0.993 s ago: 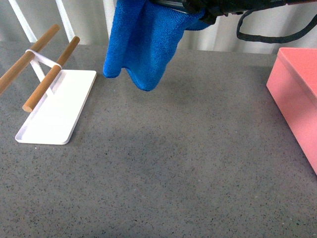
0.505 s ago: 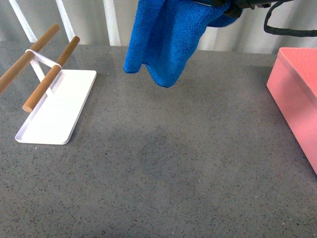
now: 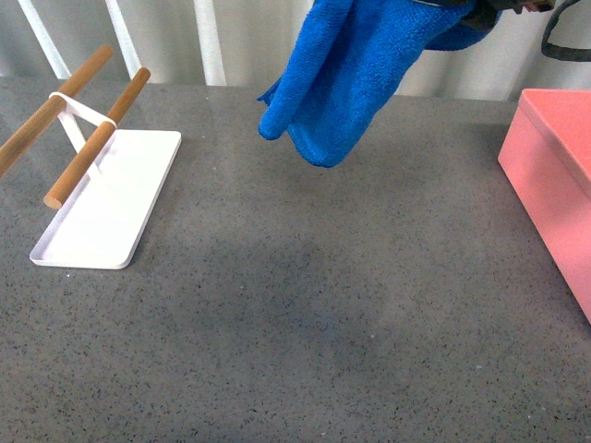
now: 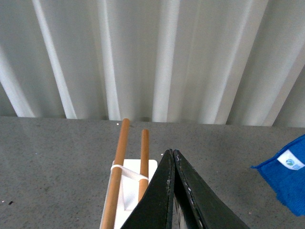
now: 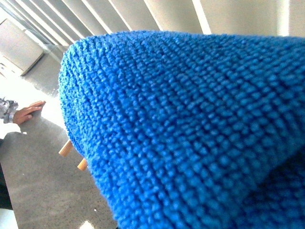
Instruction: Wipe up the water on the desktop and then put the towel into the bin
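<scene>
The blue towel (image 3: pixel 351 83) hangs in the air over the back of the desktop (image 3: pixel 305 351). Its top is held by my right gripper (image 3: pixel 494 11), which is shut on it at the upper edge of the front view. In the right wrist view the towel (image 5: pixel 190 129) fills most of the picture and hides the fingers. The pink bin (image 3: pixel 554 166) stands at the right edge, apart from the towel. I make out no water, only a faintly darker patch (image 3: pixel 277 277) mid-desktop. My left gripper (image 4: pixel 172 151) is shut on nothing, with a towel corner (image 4: pixel 286 176) off to one side of it.
A flat white tray (image 3: pixel 102 203) with two wooden rods (image 3: pixel 92 138) sits at the left of the desktop. A corrugated white wall (image 4: pixel 157 57) runs along the back edge. A person's hand (image 5: pixel 26 112) rests on the far surface in the right wrist view.
The right gripper has carried the hanging towel steadily to the right, toward the bin. The tray and bin have not moved.
</scene>
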Controlling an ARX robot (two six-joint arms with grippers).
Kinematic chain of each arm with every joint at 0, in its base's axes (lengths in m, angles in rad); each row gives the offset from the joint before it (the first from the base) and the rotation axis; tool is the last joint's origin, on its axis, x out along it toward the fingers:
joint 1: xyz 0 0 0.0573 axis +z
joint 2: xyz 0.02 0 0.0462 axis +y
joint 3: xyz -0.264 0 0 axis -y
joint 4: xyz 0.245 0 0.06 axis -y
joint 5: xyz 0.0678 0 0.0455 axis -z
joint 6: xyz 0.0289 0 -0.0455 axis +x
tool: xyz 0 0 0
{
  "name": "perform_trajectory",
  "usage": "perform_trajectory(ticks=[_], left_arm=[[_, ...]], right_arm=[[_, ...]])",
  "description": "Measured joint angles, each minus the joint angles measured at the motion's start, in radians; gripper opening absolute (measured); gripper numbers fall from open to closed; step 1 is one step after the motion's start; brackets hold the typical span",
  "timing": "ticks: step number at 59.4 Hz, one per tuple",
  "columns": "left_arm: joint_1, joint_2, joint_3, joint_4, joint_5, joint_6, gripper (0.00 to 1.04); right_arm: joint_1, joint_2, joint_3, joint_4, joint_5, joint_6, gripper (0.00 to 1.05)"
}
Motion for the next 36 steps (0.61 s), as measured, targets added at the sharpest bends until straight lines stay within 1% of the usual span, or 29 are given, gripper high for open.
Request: perform_trajectory(ticks=[16,29,32,36], left_arm=[[0.052,-0.145,-0.138,-0.005,0.043,0.0,0.04],[0.081,-0.269,-0.217,-0.051,0.074,0.001,0.04],[0.124,-0.31,-0.238,-0.074,0.133,0.001,0.04],[0.146,-0.35,-0.256,-0.097,0.139,0.002,0.04]], right_arm=[[-0.027,-0.017,-0.021,-0.017,0.004,-0.011,0.05],[-0.032,-0.029,-0.025,-0.022,0.002,-0.022,0.05],[-0.032,-0.03,-0.025,-0.022,0.001,-0.022,0.05],[-0.032,-0.031,-0.025,-0.023,0.001,-0.023,0.05]])
